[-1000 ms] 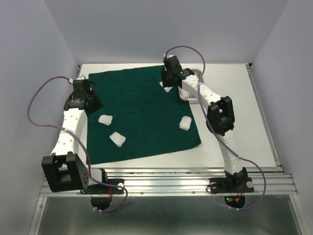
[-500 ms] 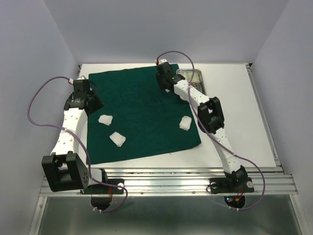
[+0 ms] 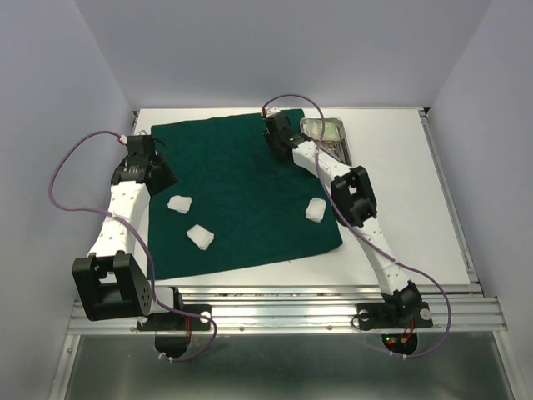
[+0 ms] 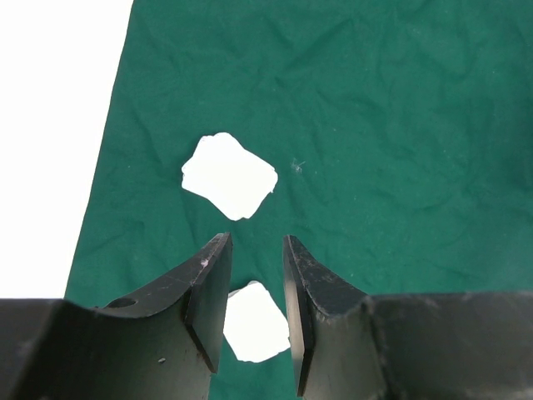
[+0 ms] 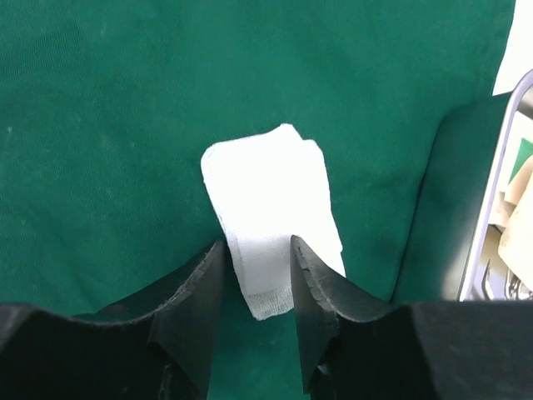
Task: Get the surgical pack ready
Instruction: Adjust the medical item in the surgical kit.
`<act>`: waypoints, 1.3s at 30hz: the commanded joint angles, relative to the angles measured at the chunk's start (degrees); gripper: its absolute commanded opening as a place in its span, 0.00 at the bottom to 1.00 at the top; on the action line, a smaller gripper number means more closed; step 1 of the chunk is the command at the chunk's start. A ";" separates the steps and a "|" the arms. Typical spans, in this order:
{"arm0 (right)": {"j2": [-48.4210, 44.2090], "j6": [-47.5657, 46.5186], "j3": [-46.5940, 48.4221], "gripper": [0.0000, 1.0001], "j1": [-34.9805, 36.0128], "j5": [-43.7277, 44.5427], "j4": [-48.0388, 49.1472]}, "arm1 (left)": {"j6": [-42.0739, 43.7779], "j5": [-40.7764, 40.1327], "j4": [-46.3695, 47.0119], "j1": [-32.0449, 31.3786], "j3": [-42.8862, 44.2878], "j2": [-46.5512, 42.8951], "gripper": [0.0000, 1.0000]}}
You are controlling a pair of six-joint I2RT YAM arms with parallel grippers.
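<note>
Judging this the laying-out step, we see the desk [image 3: 400, 192] bearing the flat drape [image 3: 241, 200], with the tray [image 3: 326, 129] beside its far right corner; the left pincer [image 4: 256, 242] hangs part-open and empty; the right pincer [image 5: 256, 246] is open and empty over a pad [image 5: 266, 200] on the drape.

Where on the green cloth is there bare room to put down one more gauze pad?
The drape is bare in its middle, between left pad, near pad and right pad. Its far right corner is crowded: right gripper above a lying pad, tray.
</note>
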 commanded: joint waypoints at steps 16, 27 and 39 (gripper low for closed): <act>-2.17 -2.03 -0.86 0.01 0.73 6.47 7.88 | 0.03 -0.88 -0.23 -0.17 1.95 -0.33 0.42; -11.32 2.72 -6.39 0.01 2.39 2.69 4.11 | 0.03 -0.52 -0.14 -0.25 0.81 -2.18 0.42; -21.78 10.19 -21.77 0.01 7.67 1.73 0.94 | 0.38 0.44 1.08 -0.25 -0.86 -3.24 0.42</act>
